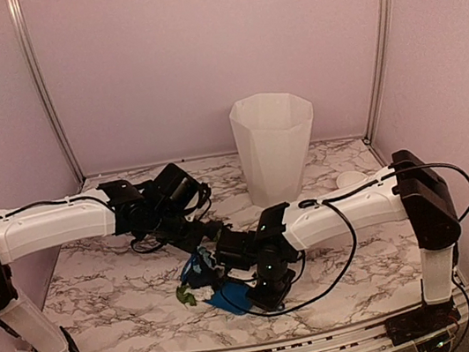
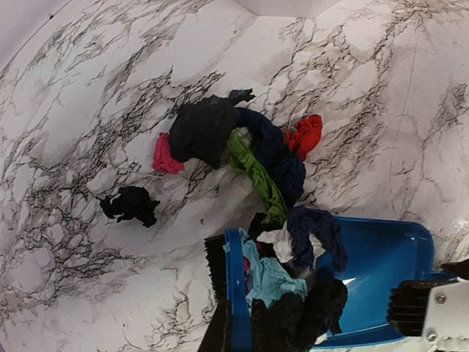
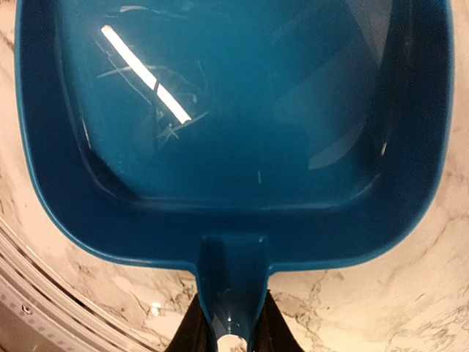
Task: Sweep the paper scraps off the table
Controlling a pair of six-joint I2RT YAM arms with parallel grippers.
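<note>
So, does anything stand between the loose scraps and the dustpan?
Only the brush, at the mouth of the dustpan, stands between it and the lone black scrap. The main pile of paper scraps reaches that mouth across bare table.

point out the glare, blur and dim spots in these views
top external: dim, pink-tinted and soft, the crumpled paper scraps hard to make out under the arms; left wrist: sharp on the white marble-patterned table, but the blue brush with black bristles at the bottom edge is dark and soft; right wrist: a white streak of glare on the blue plastic dustpan.
</note>
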